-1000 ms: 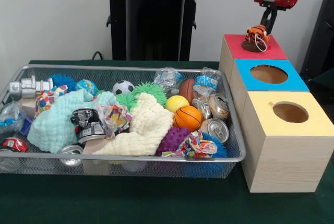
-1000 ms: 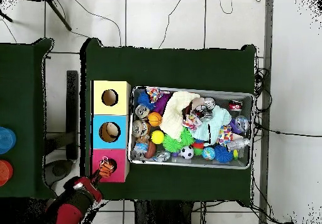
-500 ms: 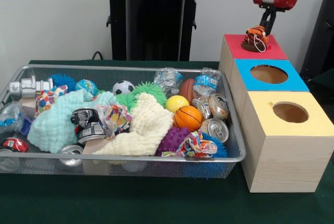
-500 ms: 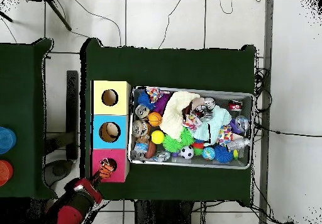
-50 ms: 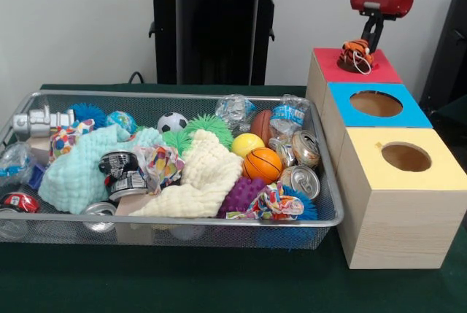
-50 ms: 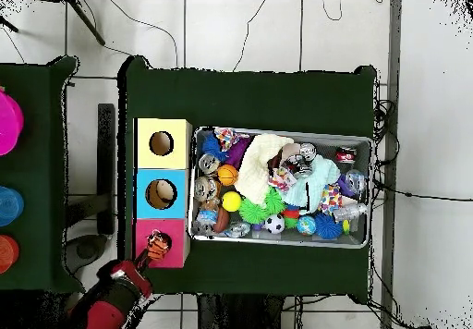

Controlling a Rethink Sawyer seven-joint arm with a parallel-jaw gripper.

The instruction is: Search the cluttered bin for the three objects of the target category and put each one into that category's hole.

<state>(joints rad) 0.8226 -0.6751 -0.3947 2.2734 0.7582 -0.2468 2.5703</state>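
A red-topped box [image 5: 381,74] stands at the far right, and an orange, black and white plush tiger toy [image 5: 355,53] sits at its hole. My gripper [image 5: 364,43] comes down from the upper right and is shut on the toy. In the overhead view the same toy [image 6: 158,246] lies over the red box [image 6: 175,254], with the gripper [image 6: 151,254] just below it. The wire bin [image 5: 182,219] holds balls, crushed cans, plastic bottles, cloths and crumpled colourful wrappers, one of them [image 5: 271,201] near its front right corner.
A blue-topped box [image 5: 343,95] and a yellow-topped box [image 5: 438,174] stand in a row in front of the red one. The blue box's hole [image 6: 162,193] shows something inside. Pink [image 6: 7,122], blue [image 6: 7,205] and orange [image 6: 6,251] round things lie on the side table.
The arm has shifted slightly down, with the tiger toy settling a little lower at the red box's hole. A pink round thing has appeared on the side table.
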